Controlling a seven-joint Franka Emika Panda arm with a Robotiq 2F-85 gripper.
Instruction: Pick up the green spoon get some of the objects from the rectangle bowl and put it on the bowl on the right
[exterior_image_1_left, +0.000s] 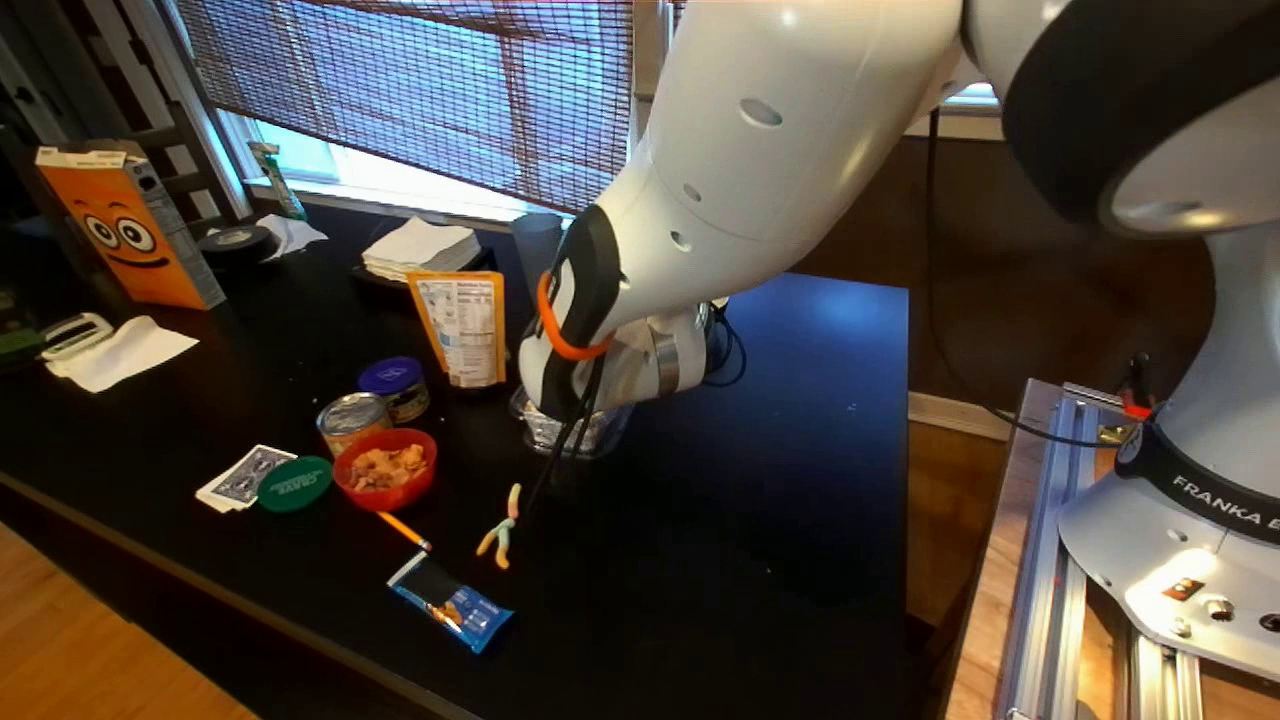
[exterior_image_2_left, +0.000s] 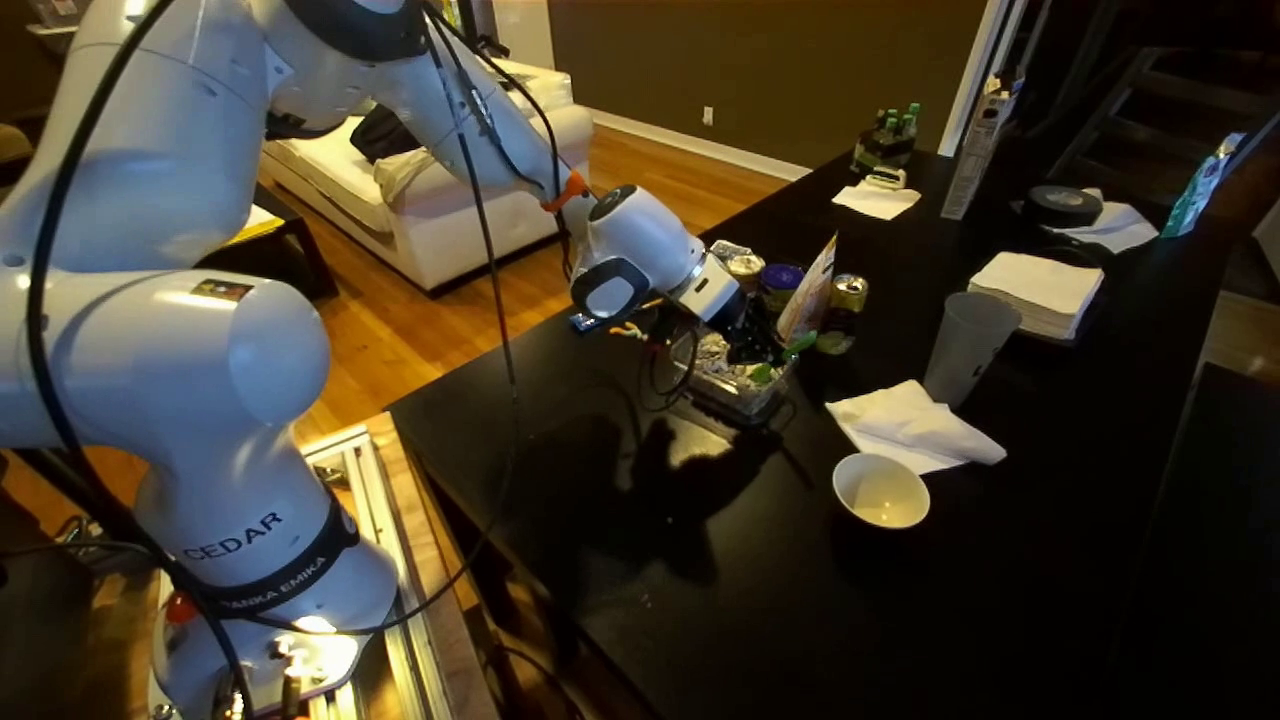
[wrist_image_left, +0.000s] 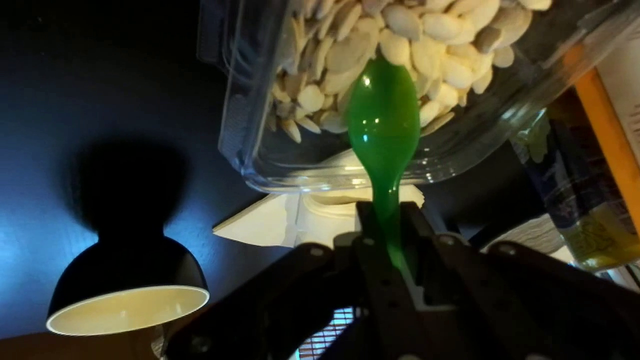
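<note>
My gripper (wrist_image_left: 386, 210) is shut on the handle of the green spoon (wrist_image_left: 384, 117). The spoon's head is over the clear rectangular container (wrist_image_left: 310, 184), and its tip meets the pale seeds (wrist_image_left: 440, 45) inside. The container also shows in both exterior views (exterior_image_1_left: 612, 428) (exterior_image_2_left: 748, 402). In an exterior view my gripper (exterior_image_2_left: 758, 340) is low over the container, with green spoon parts (exterior_image_2_left: 800, 346) beside it; elsewhere the arm hides the gripper. The round bowl (exterior_image_2_left: 880, 490), light inside, stands apart from the container with nothing visible in it. It shows dark outside in the wrist view (wrist_image_left: 127, 265).
Close to the container are a standing pouch (exterior_image_1_left: 460, 330), a blue-lidded jar (exterior_image_1_left: 395, 385), a can (exterior_image_1_left: 352, 420) and a red bowl (exterior_image_1_left: 425, 470). A crumpled napkin (exterior_image_2_left: 910, 425) and a tall cup (exterior_image_2_left: 968, 345) stand near the round bowl. A gummy-like piece (exterior_image_1_left: 505, 525) and blue packet (exterior_image_1_left: 455, 605) lie nearby.
</note>
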